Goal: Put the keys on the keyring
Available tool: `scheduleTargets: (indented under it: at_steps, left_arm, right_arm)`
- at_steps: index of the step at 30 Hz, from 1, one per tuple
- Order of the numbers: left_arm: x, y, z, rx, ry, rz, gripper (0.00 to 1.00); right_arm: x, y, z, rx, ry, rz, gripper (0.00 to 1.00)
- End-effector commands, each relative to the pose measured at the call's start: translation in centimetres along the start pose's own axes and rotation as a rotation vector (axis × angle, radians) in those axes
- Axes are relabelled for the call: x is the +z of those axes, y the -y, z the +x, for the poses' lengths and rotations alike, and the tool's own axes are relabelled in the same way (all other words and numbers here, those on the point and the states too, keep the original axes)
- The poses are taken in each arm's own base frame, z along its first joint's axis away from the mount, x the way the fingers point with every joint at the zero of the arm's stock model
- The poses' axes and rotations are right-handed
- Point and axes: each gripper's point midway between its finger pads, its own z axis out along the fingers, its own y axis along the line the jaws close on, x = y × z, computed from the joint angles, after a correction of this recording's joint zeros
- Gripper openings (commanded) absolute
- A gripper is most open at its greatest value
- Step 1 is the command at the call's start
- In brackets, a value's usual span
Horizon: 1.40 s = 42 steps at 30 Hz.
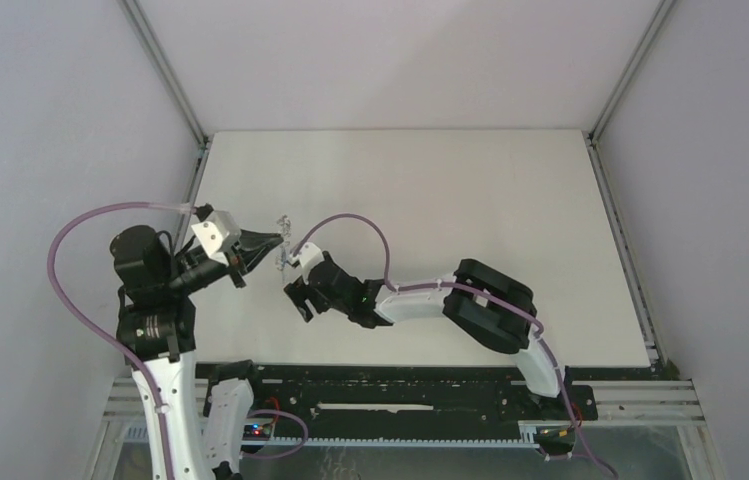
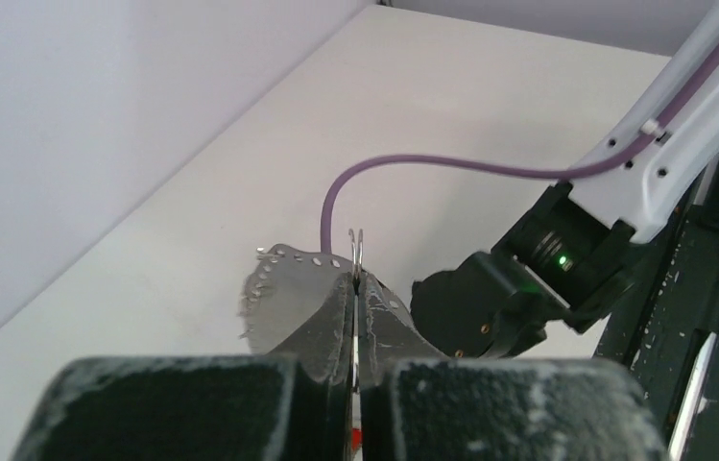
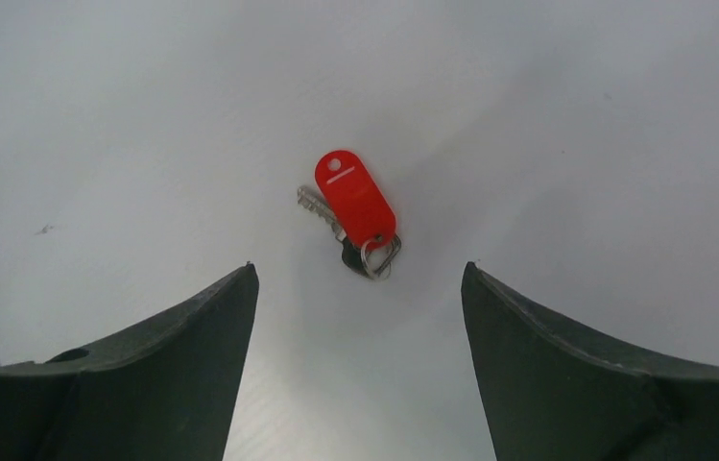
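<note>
Red key [image 3: 355, 197] lay unthreaded beneath the wide-open, empty right gripper [image 3: 357, 271] while the left gripper [image 2: 354, 300] pinched the keyring [image 2: 358, 246].

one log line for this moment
left pincer: shut on keyring | right pincer: open above red key | red key: lying on table

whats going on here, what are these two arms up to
The left gripper is shut on the keyring, pinching the thin metal ring edge-on above the table. The right gripper hangs open over the red key, which lies flat on the table, not grasped and not on the ring yet. No blue key is in view.
</note>
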Motion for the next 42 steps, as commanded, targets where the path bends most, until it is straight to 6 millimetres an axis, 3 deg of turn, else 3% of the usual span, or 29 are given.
scheduleTargets:
  at_steps: [1,4,9,15,22,25,30,35,38,42]
  left_arm:
    - [-0.5,-0.2,-1.7,0.003,0.043,-0.051,0.00]
    - [-1.0,-0.1,-2.2,0.015,0.051,-0.090,0.00]
    - [-1.5,0.6,-3.4,0.045,0.083,-0.107,0.00]
    - [-1.7,0.8,-4.0,0.046,0.101,-0.125,0.00]
    - [-1.6,1.2,-4.9,0.055,0.130,-0.095,0.00]
    - [-1.6,1.4,-4.9,0.058,0.136,-0.094,0.00]
    - [-1.3,1.7,-3.5,0.032,0.128,-0.067,0.00]
    - [-0.4,1.4,-1.0,-0.022,0.103,-0.032,0.00]
    - [0.1,1.6,0.2,-0.032,0.090,-0.004,0.00]
    - [0.6,1.9,1.2,-0.043,0.075,0.019,0.00]
  right_arm:
    - [1.9,-0.7,-0.8,-0.014,0.036,0.000,0.82]
    - [3.2,-0.3,1.0,-0.035,-0.027,0.028,0.71]
    - [4.5,0.4,1.8,-0.064,-0.079,0.075,0.44]
    - [2.1,1.7,1.6,-0.040,-0.063,0.103,0.00]
    - [-6.4,5.5,-0.3,0.093,0.026,0.176,0.00]
    - [-9.9,7.5,0.1,0.162,0.054,0.197,0.00]
    - [-14.0,9.2,-0.4,0.273,0.115,0.182,0.00]
    - [-15.9,10.3,-0.3,0.353,0.118,0.190,0.00]
    - [-15.8,11.1,1.0,0.401,0.078,0.231,0.00]
    - [-14.7,10.6,3.4,0.431,0.008,0.227,0.00]
